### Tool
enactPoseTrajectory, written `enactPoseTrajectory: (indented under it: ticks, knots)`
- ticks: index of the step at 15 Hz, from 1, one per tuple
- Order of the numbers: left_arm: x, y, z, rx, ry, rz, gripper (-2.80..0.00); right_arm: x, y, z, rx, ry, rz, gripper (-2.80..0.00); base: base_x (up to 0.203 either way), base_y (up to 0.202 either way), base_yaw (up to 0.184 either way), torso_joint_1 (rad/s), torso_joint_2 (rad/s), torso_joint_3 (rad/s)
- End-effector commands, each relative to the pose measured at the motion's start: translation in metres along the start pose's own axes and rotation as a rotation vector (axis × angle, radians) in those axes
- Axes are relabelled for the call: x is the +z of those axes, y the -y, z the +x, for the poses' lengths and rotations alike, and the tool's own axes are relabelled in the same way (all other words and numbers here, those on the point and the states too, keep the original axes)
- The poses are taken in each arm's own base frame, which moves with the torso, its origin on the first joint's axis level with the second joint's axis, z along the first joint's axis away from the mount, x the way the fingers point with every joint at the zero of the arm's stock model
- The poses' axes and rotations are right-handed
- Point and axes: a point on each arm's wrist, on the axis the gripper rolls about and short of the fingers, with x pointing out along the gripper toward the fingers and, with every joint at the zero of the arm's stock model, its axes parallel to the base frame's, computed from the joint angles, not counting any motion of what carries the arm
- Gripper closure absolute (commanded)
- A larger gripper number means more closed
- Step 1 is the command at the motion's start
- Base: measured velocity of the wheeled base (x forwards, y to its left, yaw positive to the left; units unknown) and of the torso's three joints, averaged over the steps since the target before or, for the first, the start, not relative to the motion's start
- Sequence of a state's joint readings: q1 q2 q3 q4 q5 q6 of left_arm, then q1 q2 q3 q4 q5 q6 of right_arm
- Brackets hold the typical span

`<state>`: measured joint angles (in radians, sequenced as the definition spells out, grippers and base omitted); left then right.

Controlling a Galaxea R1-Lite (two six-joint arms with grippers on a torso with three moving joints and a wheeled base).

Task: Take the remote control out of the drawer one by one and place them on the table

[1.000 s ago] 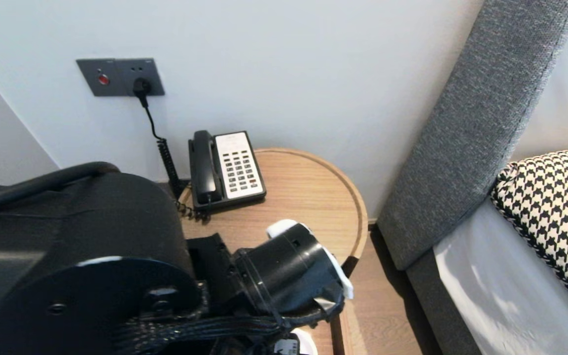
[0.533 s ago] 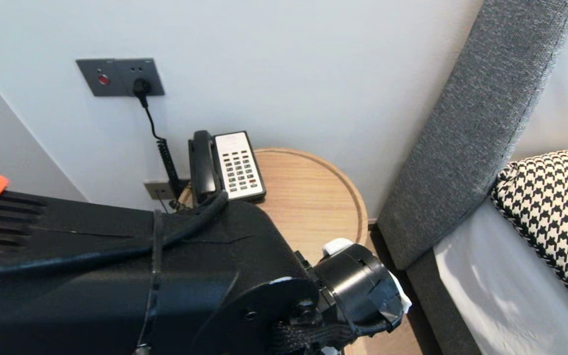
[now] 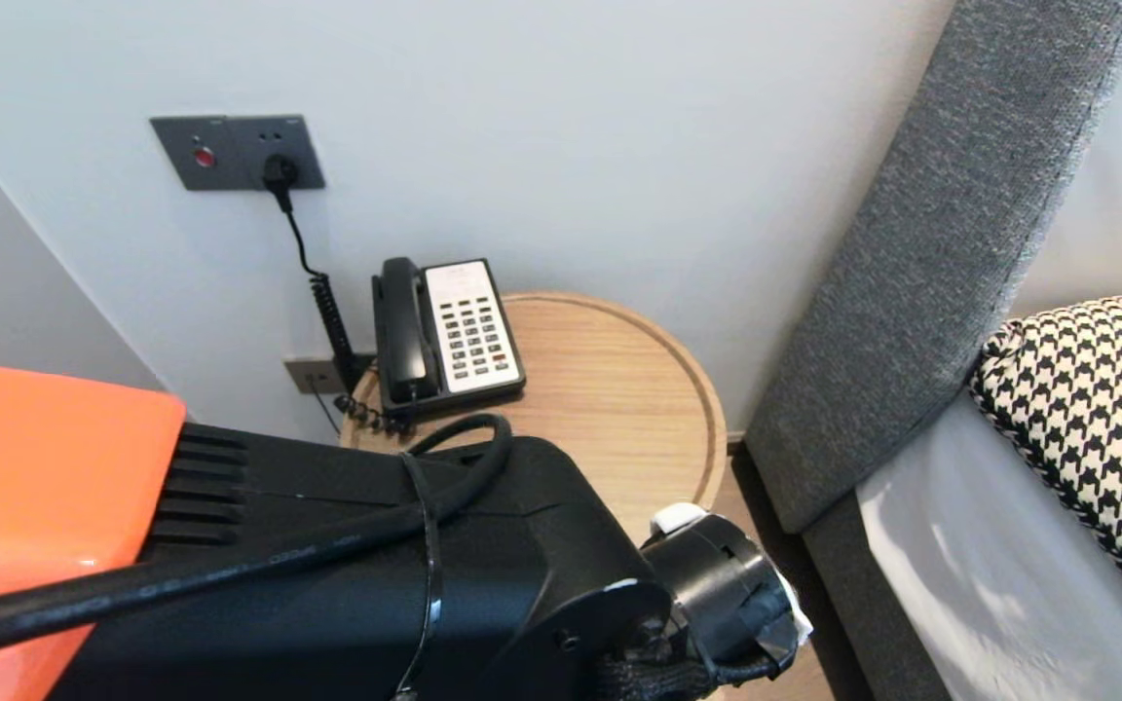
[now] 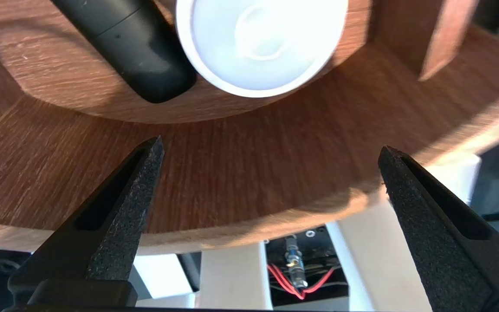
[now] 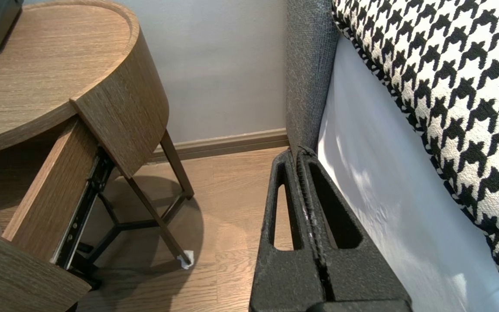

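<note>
White cup point(image 4: 260, 41), smooth and round, lies in the pulled-out drawer point(image 4: 241, 173) on the six o'clock side of the round wood-grain counter point(image 3: 619, 389), just beside a matte black remote point(image 4: 132, 47). My left claw point(image 4: 270, 144) hangs over the drawer's curved front, spread wide and empty: as I judge it, drawer open, nothing gripped yet. Right claw point(image 5: 300, 152) is pinched tight, parked low by the grey woven headboard point(image 5: 308, 73) at three o'clock.

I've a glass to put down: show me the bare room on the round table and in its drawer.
Table top: bare from the telephone across to the rim by the headboard. Drawer: crowded, a black remote and white cup lie close together; only a strip beside the remote is bare.
</note>
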<state>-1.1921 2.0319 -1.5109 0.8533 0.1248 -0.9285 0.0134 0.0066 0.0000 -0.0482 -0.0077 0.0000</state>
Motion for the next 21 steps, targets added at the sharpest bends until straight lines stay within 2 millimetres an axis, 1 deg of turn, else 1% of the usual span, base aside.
enactPoseTrajectory:
  ticks: [1,5,7,11,14,15,19,21]
  knots:
    - [-0.001,-0.001,0.004,0.011,-0.009,-0.007,-2.8,-0.007,0.0,0.002,0.0,-0.026,0.0,0.0,0.0,0.0,0.0,0.0,0.0,0.0]
    - [0.007,-0.006,0.006,0.016,-0.01,-0.031,-2.8,-0.007,0.0,0.002,0.0,-0.026,0.0,0.0,0.0,0.0,0.0,0.0,0.0,0.0]
    - [0.007,-0.006,0.01,0.025,-0.021,-0.032,-2.8,-0.007,0.0,0.002,0.0,-0.026,0.0,0.0,0.0,0.0,0.0,0.0,0.0,0.0]
    - [0.007,-0.006,0.01,0.022,-0.025,-0.031,-2.8,-0.007,0.0,0.002,0.0,-0.026,0.0,0.0,0.0,0.0,0.0,0.0,0.0,0.0]
    - [0.011,-0.007,0.013,0.024,-0.023,-0.043,-2.8,-0.007,0.0,0.002,0.0,-0.026,0.0,0.0,0.0,0.0,0.0,0.0,0.0,0.0]
    - [0.013,-0.007,0.02,0.037,-0.026,-0.048,-2.8,-0.007,0.0,0.002,0.0,-0.026,0.0,0.0,0.0,0.0,0.0,0.0,0.0,0.0]
    - [0.023,-0.007,0.031,0.055,-0.016,-0.082,-2.8,-0.007,0.0,0.002,0.0,-0.026,0.0,0.0,0.0,0.0,0.0,0.0,0.0,0.0]
    - [0.025,-0.005,0.031,0.051,-0.013,-0.093,-2.8,-0.007,0.0,0.002,0.0,-0.026,0.0,0.0,0.0,0.0,0.0,0.0,0.0,0.0]
